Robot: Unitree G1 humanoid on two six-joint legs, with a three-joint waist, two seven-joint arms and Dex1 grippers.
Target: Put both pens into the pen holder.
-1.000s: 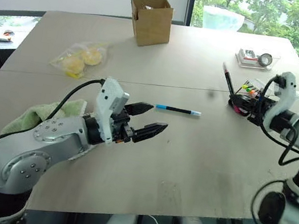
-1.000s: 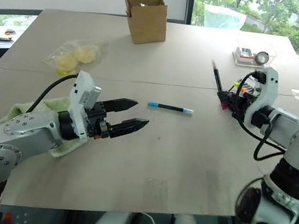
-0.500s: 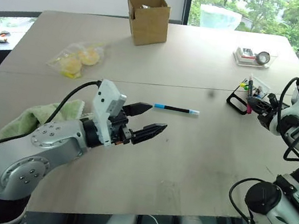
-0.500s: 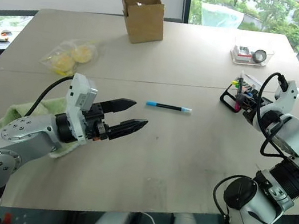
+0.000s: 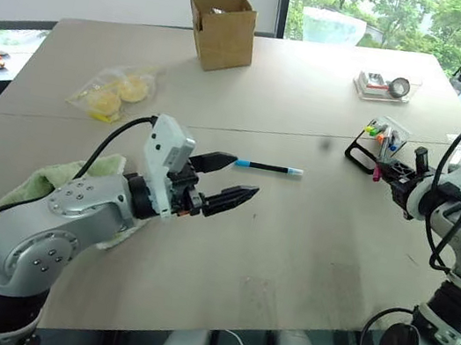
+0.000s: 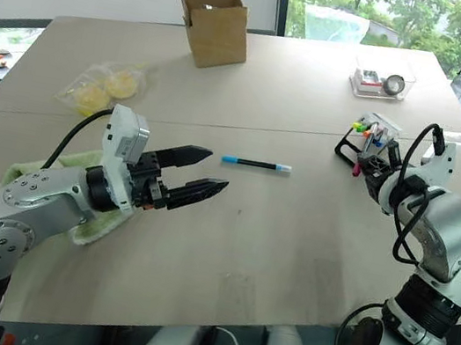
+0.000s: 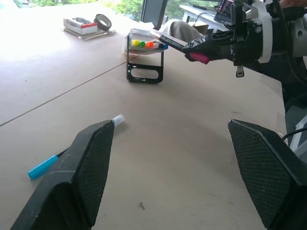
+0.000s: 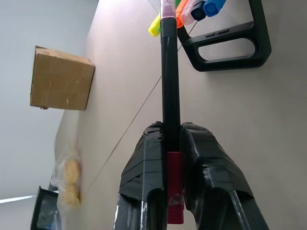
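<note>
One magenta-ended black pen (image 8: 170, 110) clenched in right claw (image 8: 173, 143), tip at clear plastic pen holder (image 5: 384, 133); misaligned, it could jam. Blue-ended pen (image 5: 269, 168) lies nearby; left claw (image 5: 229, 181) released.

My right end effector (image 8: 171, 158) no longer holds the magenta-ended pen (image 8: 170, 86) upright above the pen holder (image 5: 382, 134). A second ago the pen stood steeply, its tip high over the surface (image 5: 308, 240) and its magenta end low beside the holder's black stand. Now my wrist has rolled and the pen lies nearly level, its tip pointing into the holder's open mouth among the coloured marker ends, its magenta end sticking out behind my closed fingers (image 8: 144, 163). The right arm has shifted a little at about the same height, still beside the holder. The whole picture has also slid slightly, because the camera turned.
</note>
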